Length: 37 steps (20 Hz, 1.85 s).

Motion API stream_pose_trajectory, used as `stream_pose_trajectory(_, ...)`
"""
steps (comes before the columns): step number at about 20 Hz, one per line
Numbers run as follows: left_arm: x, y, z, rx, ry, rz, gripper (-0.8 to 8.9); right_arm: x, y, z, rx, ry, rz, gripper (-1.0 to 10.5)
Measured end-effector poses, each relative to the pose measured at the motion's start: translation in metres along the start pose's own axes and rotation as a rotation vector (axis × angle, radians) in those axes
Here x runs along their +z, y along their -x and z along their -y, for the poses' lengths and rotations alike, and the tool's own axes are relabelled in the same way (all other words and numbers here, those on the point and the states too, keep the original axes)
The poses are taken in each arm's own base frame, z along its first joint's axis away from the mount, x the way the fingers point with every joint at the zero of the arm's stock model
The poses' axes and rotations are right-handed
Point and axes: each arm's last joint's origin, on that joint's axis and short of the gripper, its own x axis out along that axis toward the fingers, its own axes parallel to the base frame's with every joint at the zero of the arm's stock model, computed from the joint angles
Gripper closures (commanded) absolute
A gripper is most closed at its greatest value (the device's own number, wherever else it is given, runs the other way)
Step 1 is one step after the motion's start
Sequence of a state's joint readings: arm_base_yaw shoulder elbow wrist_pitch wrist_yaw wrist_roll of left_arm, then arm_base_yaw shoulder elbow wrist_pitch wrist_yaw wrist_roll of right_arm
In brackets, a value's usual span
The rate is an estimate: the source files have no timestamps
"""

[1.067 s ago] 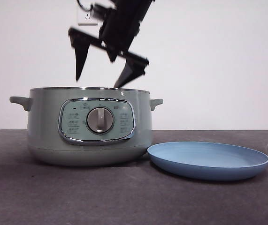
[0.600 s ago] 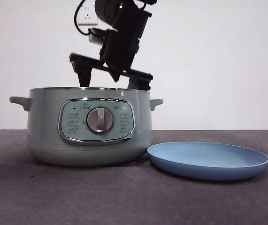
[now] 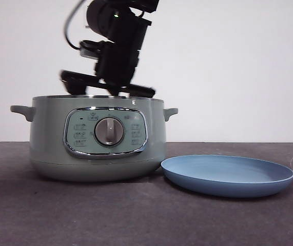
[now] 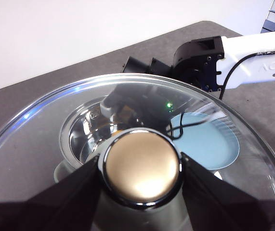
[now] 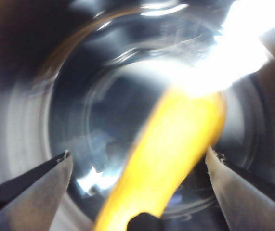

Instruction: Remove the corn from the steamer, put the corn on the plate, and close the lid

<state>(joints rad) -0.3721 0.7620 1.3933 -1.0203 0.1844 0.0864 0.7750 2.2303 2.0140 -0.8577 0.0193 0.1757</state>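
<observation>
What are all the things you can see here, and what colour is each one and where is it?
steamer: one, pale green, on the dark table, beside the plate.
plate: one, light blue, empty, on the table next to the steamer.
corn: one, yellow, inside the steamer, between the right gripper's open fingers.
lid: one, clear glass with a shiny knob, off the steamer, held up by the left gripper.
table: one, dark grey.
wall: white, behind everything.
right gripper: black, reaching down into the steamer.
left gripper: black, shut on the lid's knob.

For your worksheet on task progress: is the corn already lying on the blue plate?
No. The plate is bare; the corn lies inside the steamer.
</observation>
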Motion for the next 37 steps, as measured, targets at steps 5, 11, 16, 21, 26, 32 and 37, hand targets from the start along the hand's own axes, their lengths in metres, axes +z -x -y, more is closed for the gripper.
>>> stream_pose_trajectory(5, -0.001, 0.000, 0.000, -0.001, 0.001, -0.007, 8.22, 0.000, -0.002, -0.001, -0.032, 0.004, 0.004, 4.8)
stream_pose_trajectory(11, -0.001, 0.000, 0.000, -0.002, 0.002, -0.013, 8.22, -0.002, -0.003, -0.002, 0.030, 0.006, -0.017, 5.9)
stream_pose_trajectory(16, -0.001, 0.000, 0.000, -0.003, 0.001, -0.013, 8.22, -0.001, -0.008, 0.000, 0.044, 0.003, -0.007, 6.0)
stream_pose_trajectory(21, -0.001, 0.000, 0.000, -0.003, -0.001, -0.013, 8.22, -0.002, -0.025, 0.001, 0.034, 0.004, -0.007, 9.4)
stream_pose_trajectory(26, -0.001, 0.000, 0.000, -0.003, -0.001, -0.013, 8.22, 0.002, -0.029, -0.004, 0.053, 0.011, 0.044, 9.6)
stream_pose_trajectory(32, -0.001, 0.000, 0.000, -0.002, -0.005, -0.013, 8.22, 0.017, 0.067, 0.000, 0.024, 0.036, 0.229, 9.6)
stream_pose_trajectory(37, 0.002, -0.007, -0.001, -0.002, -0.009, -0.010, 8.22, -0.007, 0.202, 0.037, -0.118, 0.011, 0.311, 9.6)
